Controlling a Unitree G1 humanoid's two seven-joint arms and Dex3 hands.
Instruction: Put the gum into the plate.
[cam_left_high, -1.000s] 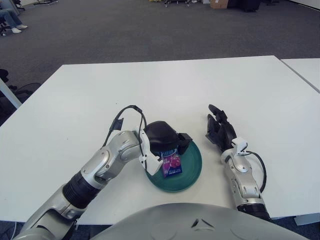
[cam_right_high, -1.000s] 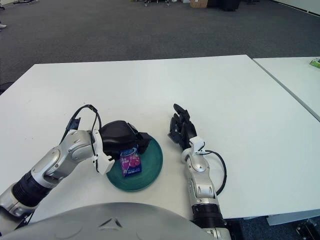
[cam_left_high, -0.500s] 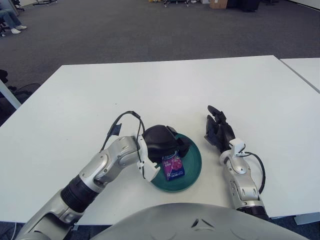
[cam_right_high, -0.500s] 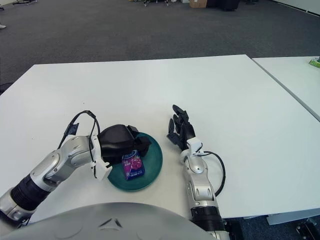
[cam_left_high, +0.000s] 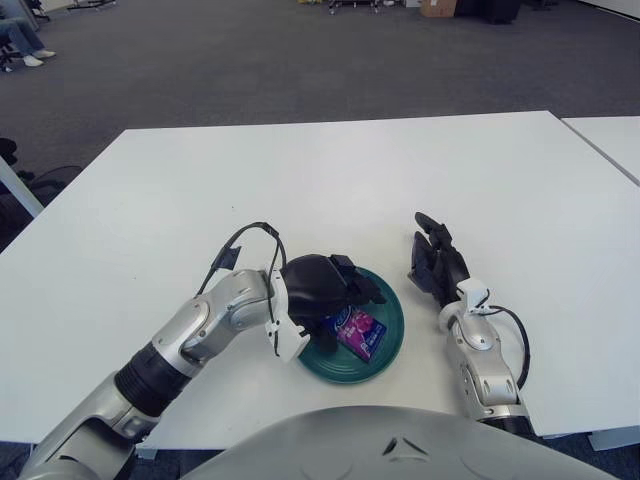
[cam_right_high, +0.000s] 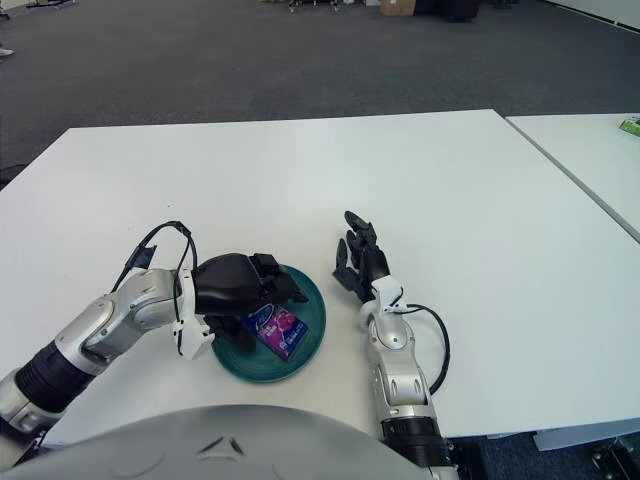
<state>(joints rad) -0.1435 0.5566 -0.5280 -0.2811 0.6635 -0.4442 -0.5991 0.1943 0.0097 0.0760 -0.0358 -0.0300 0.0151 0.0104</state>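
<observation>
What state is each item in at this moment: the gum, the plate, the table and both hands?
gum: lying tilted inside the plate, no finger closed on it.
plate: upright on the table, holding the gum.
left hand: over the plate's left part, fingers curled, holding nothing.
right hand: to the right of the plate, fingers extended, holding nothing.
table: white, bearing the plate.

Silver-grey metal forearms with black elbow collars, white wrist brackets and looping black cables end in the black left hand (cam_left_high: 318, 285) and right hand (cam_left_high: 436, 262).
</observation>
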